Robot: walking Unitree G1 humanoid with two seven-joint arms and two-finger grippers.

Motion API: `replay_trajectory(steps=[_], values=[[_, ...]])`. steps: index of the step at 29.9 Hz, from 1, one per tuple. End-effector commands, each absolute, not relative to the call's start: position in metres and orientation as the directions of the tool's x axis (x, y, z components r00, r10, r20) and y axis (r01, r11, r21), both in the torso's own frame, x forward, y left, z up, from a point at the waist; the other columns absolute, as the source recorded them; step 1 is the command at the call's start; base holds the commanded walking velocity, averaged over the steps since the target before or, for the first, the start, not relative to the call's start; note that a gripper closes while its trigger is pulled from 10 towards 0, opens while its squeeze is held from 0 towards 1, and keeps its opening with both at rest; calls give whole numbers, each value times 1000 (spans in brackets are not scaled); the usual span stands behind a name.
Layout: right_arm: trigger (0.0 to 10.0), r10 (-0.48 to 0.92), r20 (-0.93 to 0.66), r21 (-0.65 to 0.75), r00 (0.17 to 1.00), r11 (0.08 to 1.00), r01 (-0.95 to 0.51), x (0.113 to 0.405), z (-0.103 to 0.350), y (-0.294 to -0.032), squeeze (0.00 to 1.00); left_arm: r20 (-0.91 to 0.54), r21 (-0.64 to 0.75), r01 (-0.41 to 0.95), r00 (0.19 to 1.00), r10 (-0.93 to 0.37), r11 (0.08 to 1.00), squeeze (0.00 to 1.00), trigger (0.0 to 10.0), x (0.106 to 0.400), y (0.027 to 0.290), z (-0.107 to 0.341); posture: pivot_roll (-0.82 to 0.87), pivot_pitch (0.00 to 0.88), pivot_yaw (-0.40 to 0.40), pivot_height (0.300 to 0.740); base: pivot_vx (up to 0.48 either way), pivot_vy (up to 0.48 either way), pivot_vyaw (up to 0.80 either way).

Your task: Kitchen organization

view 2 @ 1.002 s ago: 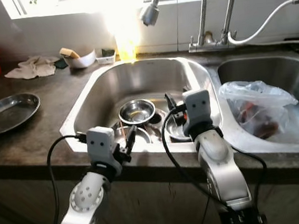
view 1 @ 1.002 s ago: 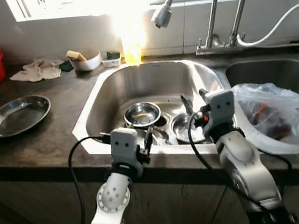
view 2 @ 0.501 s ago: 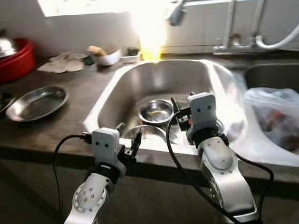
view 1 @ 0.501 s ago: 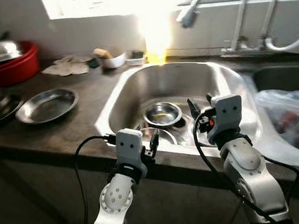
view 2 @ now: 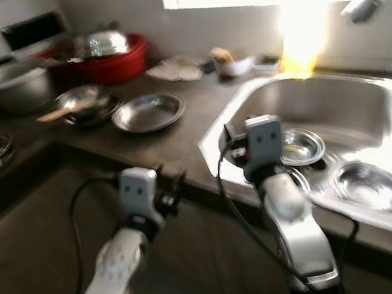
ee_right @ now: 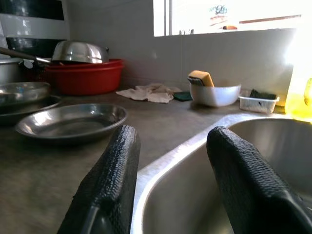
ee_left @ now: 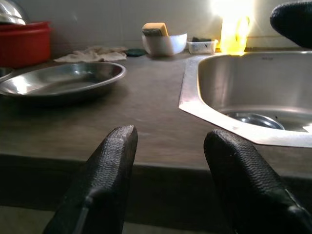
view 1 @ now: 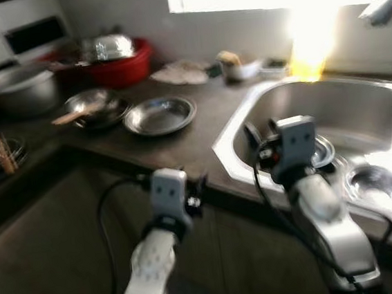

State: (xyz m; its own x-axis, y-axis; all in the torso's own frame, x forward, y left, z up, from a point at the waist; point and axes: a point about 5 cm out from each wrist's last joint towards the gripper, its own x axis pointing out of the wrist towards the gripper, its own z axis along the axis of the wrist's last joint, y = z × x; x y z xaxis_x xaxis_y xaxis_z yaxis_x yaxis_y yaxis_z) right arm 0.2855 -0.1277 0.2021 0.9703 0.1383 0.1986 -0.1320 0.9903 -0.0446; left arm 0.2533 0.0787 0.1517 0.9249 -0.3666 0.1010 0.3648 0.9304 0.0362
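My left gripper (view 1: 198, 186) is held open and empty just in front of the counter's front edge. My right gripper (view 1: 252, 134), also open and empty, hovers at the near left corner of the steel sink (view 1: 232, 146). Two steel bowls (view 1: 384, 188) lie in the sink; the one behind my right wrist (view 2: 300, 146) is partly hidden. An oval steel plate (view 1: 160, 115) rests on the dark counter left of the sink. In the left wrist view the open fingers (ee_left: 109, 165) face the counter edge and the plate (ee_left: 58, 83). In the right wrist view the fingers (ee_right: 114, 165) frame the sink's rim.
A red basin (view 1: 115, 66) with a steel lid stands at the back wall. A steel bowl with a wooden utensil (view 1: 93, 105), a large pot (view 1: 11, 85), a cloth (view 1: 183, 72) and a white bowl holding a sponge (view 1: 240, 68) are on the counter. Dark cabinet fronts lie below.
The whole view has swung left, so the camera turned: the sink sits at the right and more counter shows. Both arms have swung along with it, grippers still open.
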Motion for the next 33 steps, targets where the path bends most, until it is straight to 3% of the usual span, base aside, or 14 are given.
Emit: replay_trajectory(steps=[1, 17, 33], values=[[10000, 150, 221, -30, 964, 989, -147, 285, 209, -122, 0, 107, 44, 348, 930, -351, 936, 0, 10000, 254, 84, 153, 73, 12, 25, 740, 0, 476, 800], [10000, 164, 201, -21, 966, 986, -164, 291, 211, -119, 0, 107, 74, 338, 933, -344, 938, 0, 10000, 255, 85, 154, 75, 19, 25, 740, 0, 30, 50], [10000, 143, 204, -20, 968, 990, -142, 295, 214, -119, 0, 101, 69, 344, 931, -350, 936, 0, 10000, 254, 84, 153, 78, 30, 24, 740, 279, 0, 0]])
